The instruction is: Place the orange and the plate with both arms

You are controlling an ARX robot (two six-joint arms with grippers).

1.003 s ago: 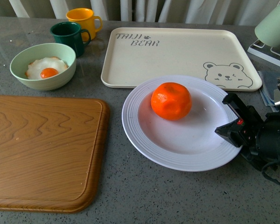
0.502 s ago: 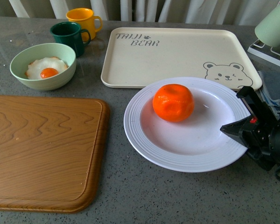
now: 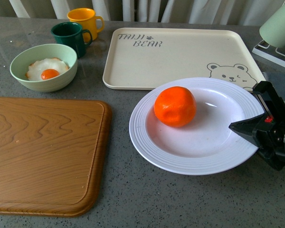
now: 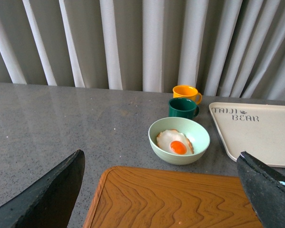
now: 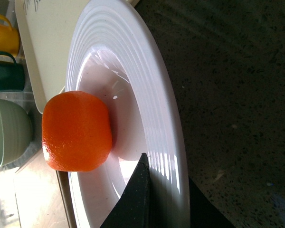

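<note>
The orange [image 3: 175,106] sits in the white ribbed plate [image 3: 152,142], left of its centre. The plate's right rim is raised and its far edge overlaps the near rim of the cream tray. My right gripper [image 3: 249,126] is shut on the plate's right rim. In the right wrist view the plate [image 5: 147,104] stands edge-on with the orange [image 5: 76,131] in it, and my gripper [image 5: 168,190] clamps the rim between its dark fingers [image 5: 137,199]. My left gripper [image 4: 164,199] is open and empty above the wooden board [image 4: 171,199]; it is out of the front view.
The cream bear-print tray [image 3: 180,57] lies behind the plate. A wooden board [image 3: 42,152] fills the near left. A pale green bowl [image 3: 43,67] with a fried egg, a green mug [image 3: 70,37] and a yellow mug [image 3: 85,20] stand far left. A pale object [image 3: 278,28] stands far right.
My right gripper has moved right and away with the plate held. The plate's right rim has lifted and now overlaps the tray's near edge. The orange rode along.
</note>
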